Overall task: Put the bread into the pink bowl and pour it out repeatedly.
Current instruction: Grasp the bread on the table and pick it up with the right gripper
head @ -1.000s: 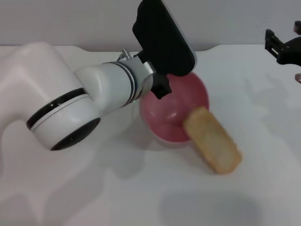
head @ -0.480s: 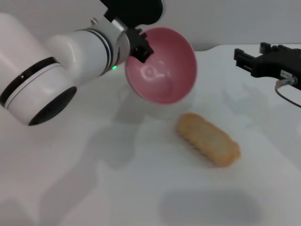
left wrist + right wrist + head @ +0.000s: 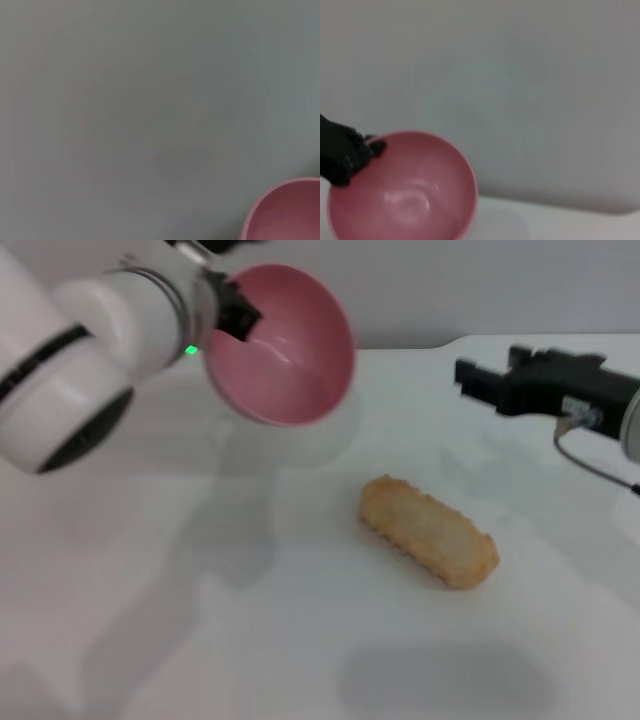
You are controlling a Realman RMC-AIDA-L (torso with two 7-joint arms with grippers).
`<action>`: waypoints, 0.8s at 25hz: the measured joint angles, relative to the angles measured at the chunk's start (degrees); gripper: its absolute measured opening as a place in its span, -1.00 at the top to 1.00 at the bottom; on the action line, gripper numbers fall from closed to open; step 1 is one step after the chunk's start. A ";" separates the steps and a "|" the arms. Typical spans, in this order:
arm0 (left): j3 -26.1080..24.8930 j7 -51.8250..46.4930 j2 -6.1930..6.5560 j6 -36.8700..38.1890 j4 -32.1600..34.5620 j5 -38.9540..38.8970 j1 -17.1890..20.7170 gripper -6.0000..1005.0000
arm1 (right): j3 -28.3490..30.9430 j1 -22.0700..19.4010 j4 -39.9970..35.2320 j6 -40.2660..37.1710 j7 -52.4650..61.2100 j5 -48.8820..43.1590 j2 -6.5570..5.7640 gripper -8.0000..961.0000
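The bread [image 3: 428,531] lies on the white table in the head view, pale rough side up, right of centre. My left gripper [image 3: 233,310] is shut on the rim of the pink bowl [image 3: 282,345] and holds it raised and tipped on its side at the back left, its empty inside facing the front right. The bowl also shows in the left wrist view [image 3: 285,212] and the right wrist view [image 3: 402,197]. My right gripper [image 3: 472,375] reaches in from the right, above the table behind the bread and apart from it.
The white table [image 3: 250,620] ends at a pale wall at the back. A cable [image 3: 590,455] hangs under my right arm at the right edge.
The left gripper has lifted the tipped bowl up and to the left, away from the bread. The bread has slid out and lies on the table. The right gripper has moved left toward the middle.
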 joint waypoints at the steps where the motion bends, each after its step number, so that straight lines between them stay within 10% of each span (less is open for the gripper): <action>1: -0.77 -0.66 0.03 -0.90 0.35 -0.03 0.21 0.89 | -0.02 0.22 0.40 0.73 0.42 0.02 0.00 -0.36; 20: -10.29 3.64 0.26 -8.27 -0.95 -15.19 1.82 0.89 | -5.09 6.96 15.50 3.18 8.07 -3.20 0.05 -0.36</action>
